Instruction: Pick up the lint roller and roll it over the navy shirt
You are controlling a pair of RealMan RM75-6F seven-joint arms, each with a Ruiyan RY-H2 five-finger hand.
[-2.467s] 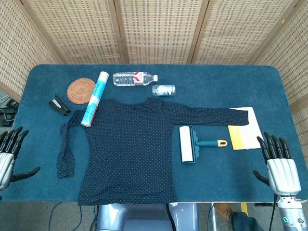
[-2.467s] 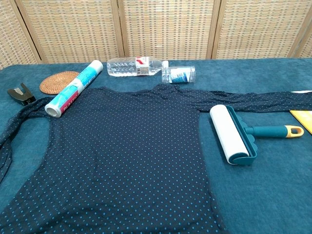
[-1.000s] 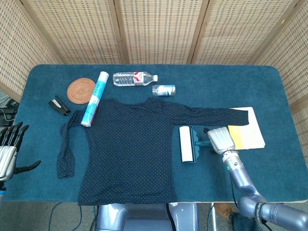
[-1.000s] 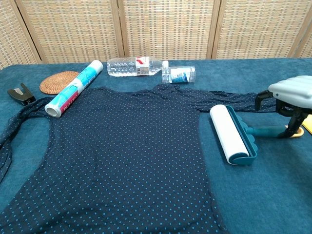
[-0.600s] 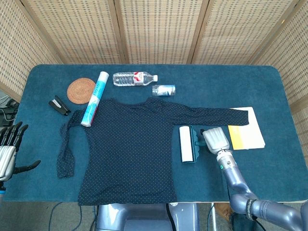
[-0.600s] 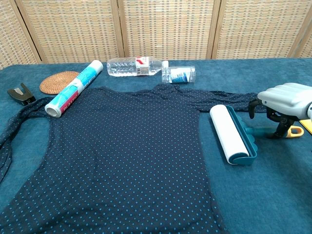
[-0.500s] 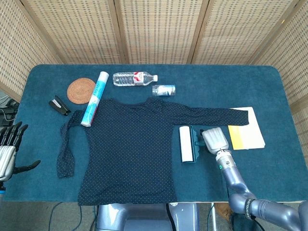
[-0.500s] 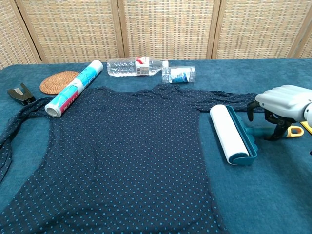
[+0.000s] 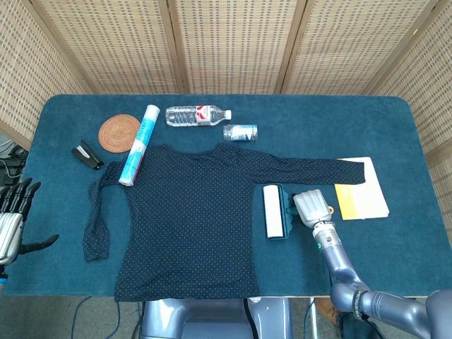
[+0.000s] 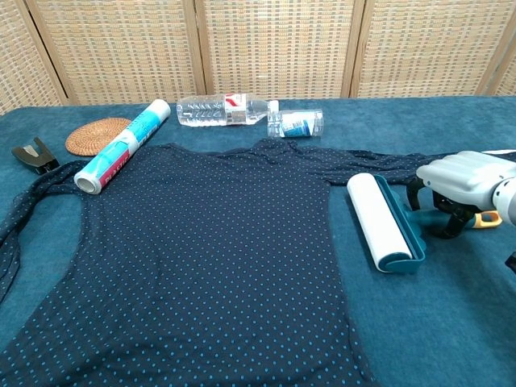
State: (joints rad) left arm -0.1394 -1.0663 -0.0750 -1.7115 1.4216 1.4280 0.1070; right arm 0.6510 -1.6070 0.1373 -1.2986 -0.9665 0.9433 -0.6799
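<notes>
The right hand covers most of the lint roller's handle; whether it grips is unclear. The navy shirt runs off the chest view's bottom edge.

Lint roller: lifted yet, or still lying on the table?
Still lying: the lint roller rests flat on the table beside the shirt, right robot hand over its handle.

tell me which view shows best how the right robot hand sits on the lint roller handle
The chest view: from the side, the right robot hand curls its fingers around the lint roller handle, yellow tip poking out behind. The head view looks down on the hand's back, which hides the handle and fingers.
</notes>
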